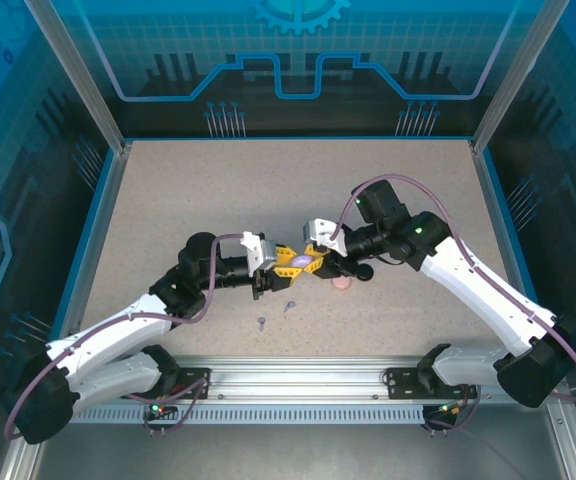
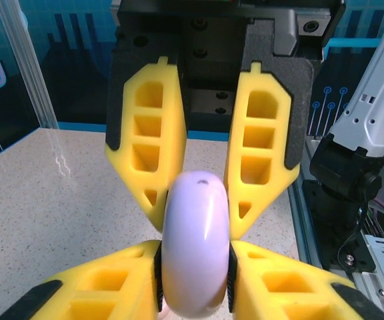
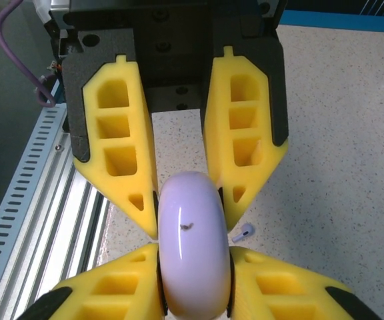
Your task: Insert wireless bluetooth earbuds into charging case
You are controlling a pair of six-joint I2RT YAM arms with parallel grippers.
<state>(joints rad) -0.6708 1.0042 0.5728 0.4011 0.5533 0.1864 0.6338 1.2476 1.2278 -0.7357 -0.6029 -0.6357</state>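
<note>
bright even overhead light, soft shadows, glare streak on lavender case (image 3: 191,247)

Lavender case (image 1: 303,262): glossy round disc, on edge, off the table (image 1: 168,200), pinched between my left gripper (image 1: 294,263) and right gripper (image 1: 313,260). Pink case (image 1: 341,283) flat on table nearby. One lavender earbud (image 1: 290,306) and a second earbud (image 1: 263,322) lie loose, apart.

Speckled table (image 1: 418,200), lavender earbuds (image 1: 262,322), pink case (image 1: 342,284)

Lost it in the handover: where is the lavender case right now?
In the top view the lavender case is mid-table, clamped between the left gripper and right gripper, with two loose earbuds just below it in that view.
</note>
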